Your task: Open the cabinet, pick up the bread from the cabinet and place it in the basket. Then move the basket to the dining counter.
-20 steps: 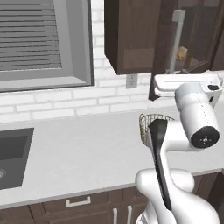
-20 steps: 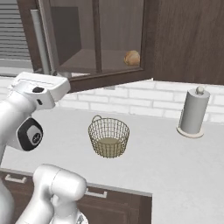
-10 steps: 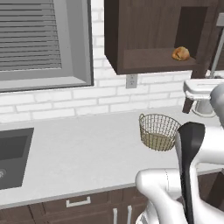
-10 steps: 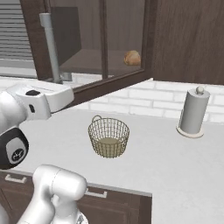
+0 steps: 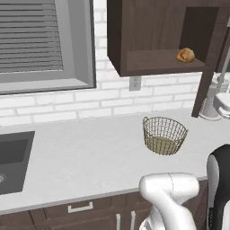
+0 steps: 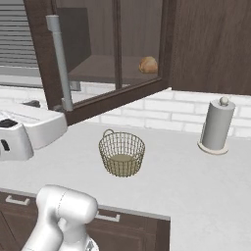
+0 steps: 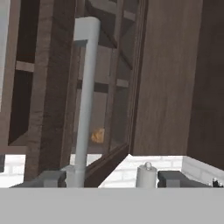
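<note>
- Left base view: pale grey worktop (image 5: 90, 148) runs under a white brick wall, with a dark sink at the left; the round tan wire-mesh basket (image 5: 164, 135) stands on it, and the small golden-brown bread roll (image 5: 185, 55) lies on the shelf of the dark brown wooden cabinet (image 5: 148, 36).
- Right base view: glass cabinet door (image 6: 105, 54) stands swung open, its long silver bar handle (image 6: 60, 62) just above the white hand; a grey paper-towel roll (image 6: 215, 126) stands well right of the basket.
- Hand view: two-finger gripper (image 7: 111, 178) has its tips spread wide, holding nothing, the handle beside the left tip.
</note>
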